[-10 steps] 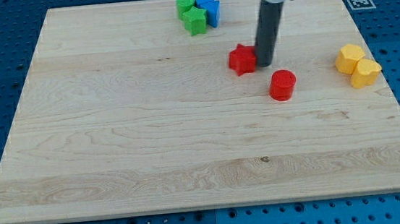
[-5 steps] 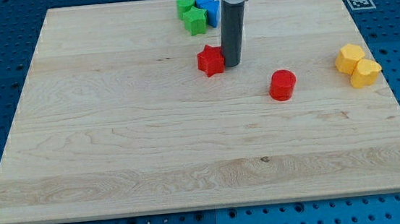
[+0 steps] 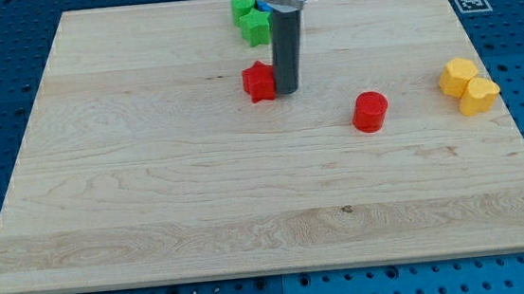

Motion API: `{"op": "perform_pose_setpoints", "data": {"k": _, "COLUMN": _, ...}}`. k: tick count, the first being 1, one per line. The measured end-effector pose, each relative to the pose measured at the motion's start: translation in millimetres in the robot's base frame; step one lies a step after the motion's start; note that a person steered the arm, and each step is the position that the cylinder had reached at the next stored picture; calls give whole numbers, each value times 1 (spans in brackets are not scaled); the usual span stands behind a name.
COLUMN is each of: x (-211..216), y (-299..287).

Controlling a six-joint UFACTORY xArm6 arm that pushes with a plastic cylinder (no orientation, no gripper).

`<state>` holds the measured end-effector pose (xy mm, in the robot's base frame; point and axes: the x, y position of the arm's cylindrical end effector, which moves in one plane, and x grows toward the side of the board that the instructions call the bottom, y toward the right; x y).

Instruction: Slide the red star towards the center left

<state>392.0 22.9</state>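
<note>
The red star (image 3: 258,82) lies on the wooden board (image 3: 150,176), a little above the middle and slightly left of centre. My tip (image 3: 287,91) touches the star's right side. The dark rod rises from there to the view's top and hides part of the blue blocks.
A red cylinder (image 3: 369,112) lies to the right of the star. Two green blocks (image 3: 251,21) and partly hidden blue blocks (image 3: 265,6) sit at the top centre, just behind the rod. Two yellow blocks (image 3: 468,85) lie near the right edge.
My tip has pushed the red star steadily to the left, from near the red cylinder to below the green blocks. The other blocks have not moved.
</note>
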Motion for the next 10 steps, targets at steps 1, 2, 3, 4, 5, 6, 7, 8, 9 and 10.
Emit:
{"op": "perform_pose_setpoints", "data": {"k": 1, "x": 0, "y": -43}}
{"op": "perform_pose_setpoints", "data": {"k": 2, "x": 0, "y": -87}}
{"op": "perform_pose_setpoints", "data": {"k": 3, "x": -11, "y": -77}}
{"op": "perform_pose_setpoints", "data": {"k": 4, "x": -45, "y": -97}}
{"op": "perform_pose_setpoints", "data": {"k": 5, "x": -46, "y": -140}}
{"op": "perform_pose_setpoints", "data": {"k": 6, "x": -36, "y": -166}}
{"op": "perform_pose_setpoints", "data": {"k": 7, "x": -35, "y": -145}}
{"op": "perform_pose_setpoints", "data": {"k": 8, "x": -35, "y": -94}}
{"op": "perform_pose_setpoints", "data": {"k": 9, "x": -14, "y": -123}}
{"op": "perform_pose_setpoints", "data": {"k": 10, "x": -6, "y": -136}}
